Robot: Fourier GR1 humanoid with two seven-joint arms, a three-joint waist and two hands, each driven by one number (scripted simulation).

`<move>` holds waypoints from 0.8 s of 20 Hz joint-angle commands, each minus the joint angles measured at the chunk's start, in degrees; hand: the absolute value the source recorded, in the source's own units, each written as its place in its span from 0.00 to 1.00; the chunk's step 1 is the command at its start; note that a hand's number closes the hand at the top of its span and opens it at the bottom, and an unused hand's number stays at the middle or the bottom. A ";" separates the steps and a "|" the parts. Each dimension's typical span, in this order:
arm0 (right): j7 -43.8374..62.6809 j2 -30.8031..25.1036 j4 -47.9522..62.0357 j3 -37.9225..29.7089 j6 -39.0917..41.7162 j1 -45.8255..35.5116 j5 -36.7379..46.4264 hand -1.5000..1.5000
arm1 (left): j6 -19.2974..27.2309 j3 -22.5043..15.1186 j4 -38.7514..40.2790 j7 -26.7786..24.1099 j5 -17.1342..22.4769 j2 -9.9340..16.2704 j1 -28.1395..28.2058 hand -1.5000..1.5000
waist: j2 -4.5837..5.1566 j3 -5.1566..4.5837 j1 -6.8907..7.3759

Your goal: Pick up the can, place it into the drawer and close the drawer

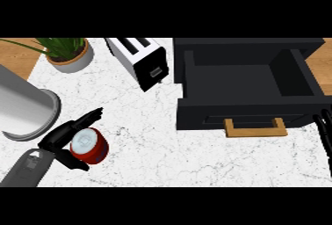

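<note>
White marble counter (194, 154) fills most of the view, with wood at the far corners. On it I count one red can (89, 146), one black drawer (250, 88) pulled open with a wooden handle (255, 128), one toaster (144, 61), one potted plant (66, 50) and one big grey pot (23, 110). The left hand (62, 143) is open, its fingers and thumb on either side of the can, which stands upright just right of the palm. The right hand (323, 132) shows only straight fingers at the right edge, just beside the drawer front.
</note>
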 commanded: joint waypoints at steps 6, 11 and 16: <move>2.31 0.96 -0.62 2.07 -1.89 -2.90 2.71 0.00 | -5.30 -2.79 3.99 -7.61 -0.72 -2.11 -0.96 0.00 | 0.02 -0.02 0.46; -3.75 -0.22 0.12 -0.97 3.22 3.22 -1.30 0.00 | -3.57 -4.01 3.65 -6.65 -0.29 -4.96 -1.69 0.00 | -0.08 0.03 0.06; -1.31 -0.53 0.72 -2.35 1.50 1.13 -1.06 0.00 | -6.23 -5.29 0.83 -7.78 0.30 -2.64 -0.58 0.00 | -0.20 0.07 0.74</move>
